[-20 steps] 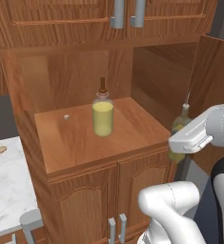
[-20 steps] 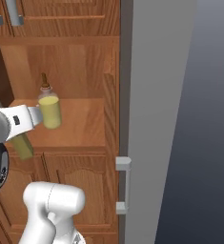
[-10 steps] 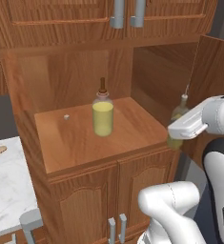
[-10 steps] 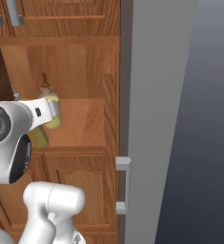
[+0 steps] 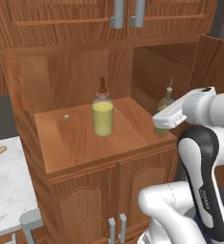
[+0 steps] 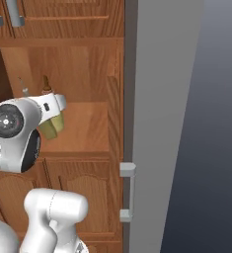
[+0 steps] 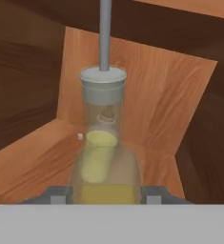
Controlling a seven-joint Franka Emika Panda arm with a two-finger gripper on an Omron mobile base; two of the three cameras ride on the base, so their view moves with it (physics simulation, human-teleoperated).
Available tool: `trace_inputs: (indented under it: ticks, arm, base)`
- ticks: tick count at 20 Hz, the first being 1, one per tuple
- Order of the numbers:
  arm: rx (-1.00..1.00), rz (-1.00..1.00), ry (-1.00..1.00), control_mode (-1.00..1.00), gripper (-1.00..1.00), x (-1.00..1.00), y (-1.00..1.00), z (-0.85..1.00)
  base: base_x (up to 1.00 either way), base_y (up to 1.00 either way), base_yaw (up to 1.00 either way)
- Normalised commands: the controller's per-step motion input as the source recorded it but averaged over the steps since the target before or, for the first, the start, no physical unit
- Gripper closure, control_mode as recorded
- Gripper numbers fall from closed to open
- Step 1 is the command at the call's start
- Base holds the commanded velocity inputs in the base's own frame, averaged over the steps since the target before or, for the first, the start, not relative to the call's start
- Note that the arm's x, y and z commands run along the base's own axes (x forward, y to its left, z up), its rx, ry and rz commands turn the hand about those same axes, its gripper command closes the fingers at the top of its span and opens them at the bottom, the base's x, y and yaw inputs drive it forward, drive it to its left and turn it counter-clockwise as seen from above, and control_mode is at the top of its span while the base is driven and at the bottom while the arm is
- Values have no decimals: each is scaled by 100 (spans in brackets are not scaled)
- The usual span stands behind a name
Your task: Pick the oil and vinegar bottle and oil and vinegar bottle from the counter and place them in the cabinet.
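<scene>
Closest to us, the gripper (image 7: 105,195) is clamped on the slim olive-green bottle (image 7: 104,143), whose grey cap and thin spout rise straight up through the hand view. In the left base view we see that same bottle (image 5: 164,107) at the right front edge of the shelf (image 5: 80,143), half hidden by the white hand, its spout poking up above it. We cannot tell whether its base is resting on the wood or hanging just above it.

Further in, near the middle of the shelf, stands the squat round bottle (image 5: 103,114) with pale yellow liquid and a brown neck, upright and apart from the gripper. Through the glass of the held bottle it shows as a yellow blur (image 7: 100,157), which tells us it lies almost directly ahead. A small pale speck (image 5: 66,116) sits further left, near the back wall of the cabinet (image 5: 61,71).

We judge the second bottle to be at the threshold, with only the setting down left. The risks come from that line-up: pushing deeper could drive the held bottle into the squat one and topple it. Letting go too near the lip (the bottle is tall and narrow) could send it off the front edge. The cabinet's right wall (image 5: 156,66) also stands near the wrist, so a sideways swing could catch it.
</scene>
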Motion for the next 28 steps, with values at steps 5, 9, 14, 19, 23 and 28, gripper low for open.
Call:
trace_inputs:
  ticks: [5, 9, 14, 19, 23, 28]
  arm:
    - [-2, -8, -5, -100, 100, 34, 33, -4]
    - [0, -2, -1, -100, 100, 3, 3, -1]
    - [2, -2, 1, -100, 100, 0, -8, -5]
    - [1, -7, 7, -100, 100, 15, -12, -17]
    - [0, -12, 9, -100, 100, 25, 0, -17]
    - [0, -4, 3, -100, 100, 9, 2, -6]
  base:
    - [0, 0, 0]
    - [0, 0, 0]
    - [0, 0, 0]
    - [0, 0, 0]
    - [0, 0, 0]
    - [0, 0, 0]
